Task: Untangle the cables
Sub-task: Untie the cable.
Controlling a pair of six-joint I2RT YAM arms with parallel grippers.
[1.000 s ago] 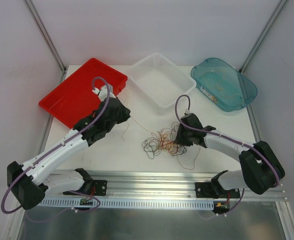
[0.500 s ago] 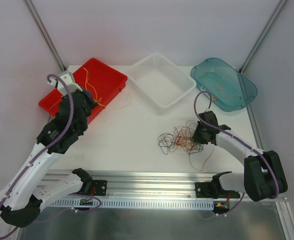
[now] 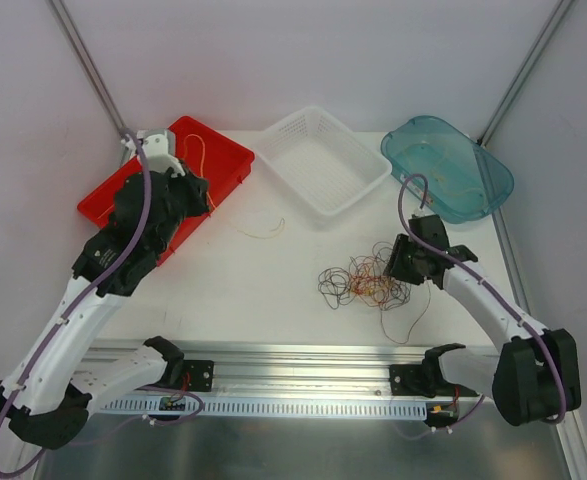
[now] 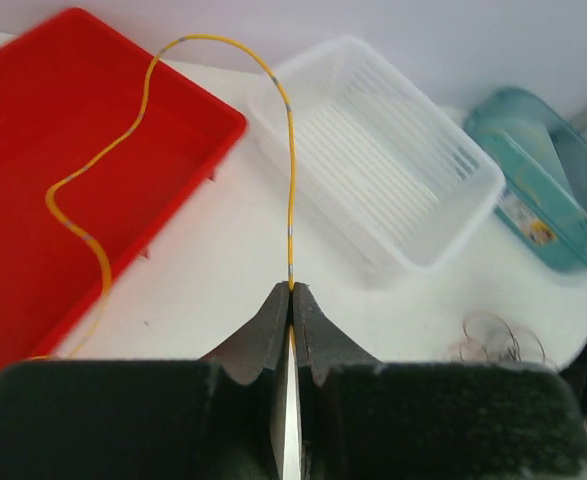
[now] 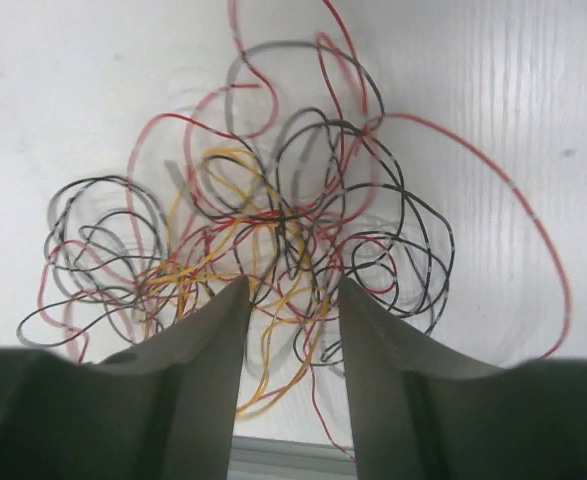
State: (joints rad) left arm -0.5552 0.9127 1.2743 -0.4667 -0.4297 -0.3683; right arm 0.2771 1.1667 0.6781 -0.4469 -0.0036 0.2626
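The cables [image 3: 363, 284] lie in a tangle of red, yellow-orange and dark loops on the white table, right of centre. They fill the right wrist view [image 5: 273, 220]. My right gripper [image 3: 399, 262] [image 5: 293, 295] is open at the tangle's right edge, with loops lying between and below its jaws. My left gripper [image 3: 203, 196] [image 4: 291, 292] is shut on one yellow cable [image 4: 289, 150]. That cable arcs up from the jaws and curves back over the red tray [image 4: 93, 150]. It also shows in the top view [image 3: 195, 150].
The red tray [image 3: 223, 152] sits at the back left, a white slatted basket [image 3: 318, 160] at back centre and a teal bin [image 3: 451, 165] at back right. A short yellow curl [image 3: 263, 232] lies on the table between tray and tangle. A metal rail [image 3: 303, 355] runs along the near edge.
My left arm swung back and left to the red tray, carrying the yellow cable. My right gripper and the tangle shifted to the right.
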